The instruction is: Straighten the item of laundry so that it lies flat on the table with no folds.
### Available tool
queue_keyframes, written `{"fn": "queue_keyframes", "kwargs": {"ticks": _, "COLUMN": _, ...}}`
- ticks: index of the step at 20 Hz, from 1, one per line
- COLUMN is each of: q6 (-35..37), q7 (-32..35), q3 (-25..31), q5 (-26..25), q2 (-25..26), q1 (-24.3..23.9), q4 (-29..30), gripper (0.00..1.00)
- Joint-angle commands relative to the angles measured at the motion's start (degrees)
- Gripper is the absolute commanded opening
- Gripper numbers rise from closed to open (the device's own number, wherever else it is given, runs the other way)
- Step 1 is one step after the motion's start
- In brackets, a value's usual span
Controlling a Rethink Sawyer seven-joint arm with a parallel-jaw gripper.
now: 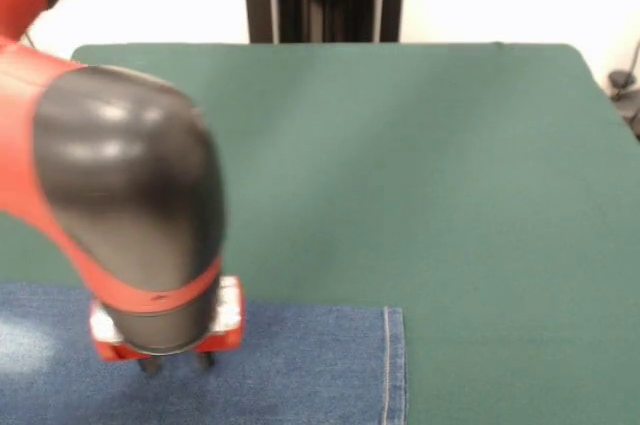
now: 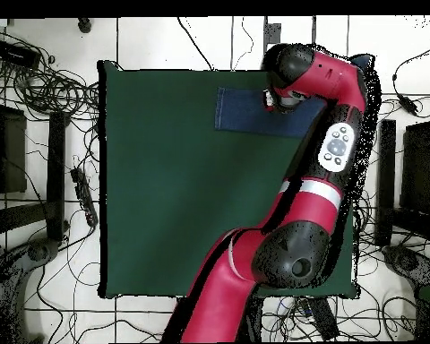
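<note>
Gripper (image 1: 177,363) over jeans (image 1: 300,365), lower left of front view.
Grasp step, probably; gripper's open; next, pull cloth flat across the bench (image 1: 450,165).

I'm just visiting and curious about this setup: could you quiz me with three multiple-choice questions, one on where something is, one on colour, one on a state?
1. Where do the jeans lie on the table, seen from overhead?
A. centre
B. at the top edge
C. bottom left corner

2. What colour is the table cover?
A. dark green
B. white
C. red

3. Where is the claw?
A. pulled back out of sight
B. directly over the jeans
C. over bare table

Answers:
1 B, the denim lies along the top edge.
2 A, green cloth shows all round.
3 B, its tips show against denim.
</note>
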Motion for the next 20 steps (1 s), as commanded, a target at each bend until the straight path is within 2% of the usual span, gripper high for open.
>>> {"fn": "queue_keyframes", "kwargs": {"ticks": 1, "q6": -1.8, "q7": -4.71, "q3": 11.85, "q5": -6.19, "q2": -0.49, "q1": 5.79, "q4": 4.95, "gripper": 1.0}}
{"fn": "queue_keyframes", "kwargs": {"ticks": 6, "q6": -0.8, "q7": -3.53, "q3": 13.56, "q5": -8.58, "q2": -1.76, "q1": 7.11, "q4": 5.57, "gripper": 1.0}}
{"fn": "queue_keyframes", "kwargs": {"ticks": 14, "q6": -0.19, "q7": -1.93, "q3": 11.92, "q5": -7.32, "q2": -1.5, "q1": 7.03, "q4": 3.2, "gripper": 1.0}}
{"fn": "queue_keyframes", "kwargs": {"ticks": 17, "q6": 0.18, "q7": -3.22, "q3": 17.23, "q5": -10.98, "q2": -3.78, "q1": 9.2, "q4": 6.97, "gripper": 1.0}}
{"fn": "queue_keyframes", "kwargs": {"ticks": 20, "q6": 2.67, "q7": -4.85, "q3": 22.8, "q5": -11.79, "q2": -5.21, "q1": 10.75, "q4": 9.56, "gripper": 1.0}}
